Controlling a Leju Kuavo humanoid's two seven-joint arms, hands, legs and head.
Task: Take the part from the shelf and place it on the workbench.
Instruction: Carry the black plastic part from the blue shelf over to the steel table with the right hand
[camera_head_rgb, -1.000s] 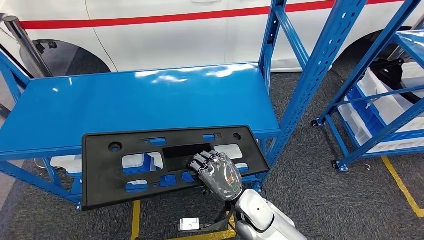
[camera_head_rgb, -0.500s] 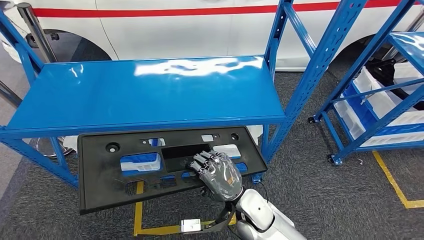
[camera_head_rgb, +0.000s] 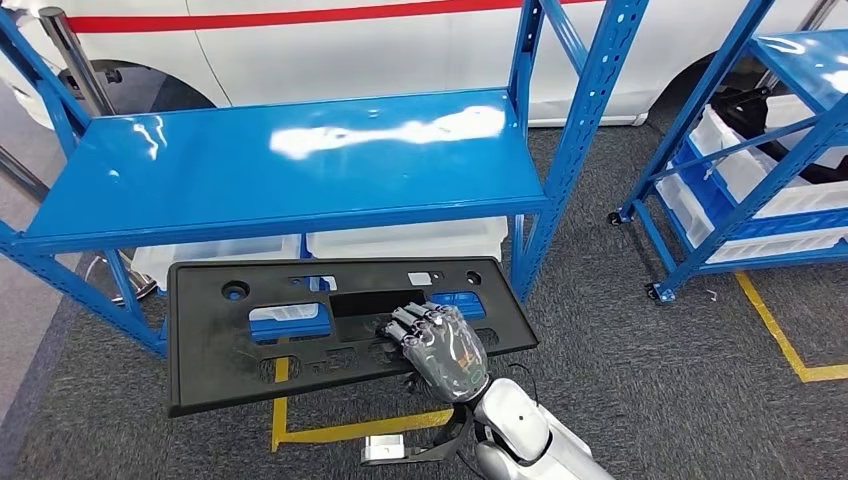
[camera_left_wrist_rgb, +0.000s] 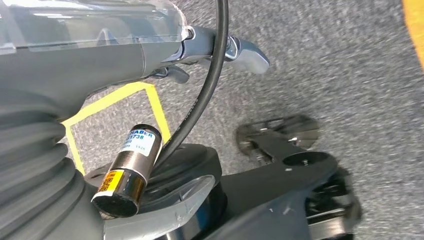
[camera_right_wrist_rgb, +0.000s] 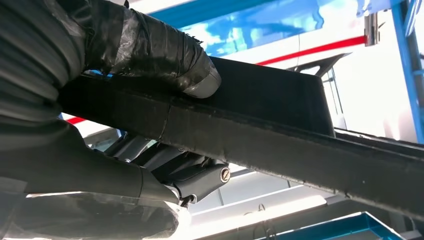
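my right hand (camera_head_rgb: 440, 345) is clamped on the near edge of the black panel (camera_head_rgb: 330, 325), thumb (camera_right_wrist_rgb: 150, 52) on one face and fingers (camera_right_wrist_rgb: 185, 172) on the other. most of the panel sticks out to the hand's left, clear of the blue shelf (camera_head_rgb: 290, 165) ahead. i judge that lopsided hold could let it sag, twist loose, or clip a shelf post (camera_head_rgb: 570, 150). i can't tell how my left hand (camera_left_wrist_rgb: 100, 45) is set.

Black part (camera_head_rgb: 300, 340) — glossy blue shelf (camera_head_rgb: 290, 165), white car (camera_head_rgb: 400, 45) with red stripe, yellow floor lines (camera_head_rgb: 790, 345).
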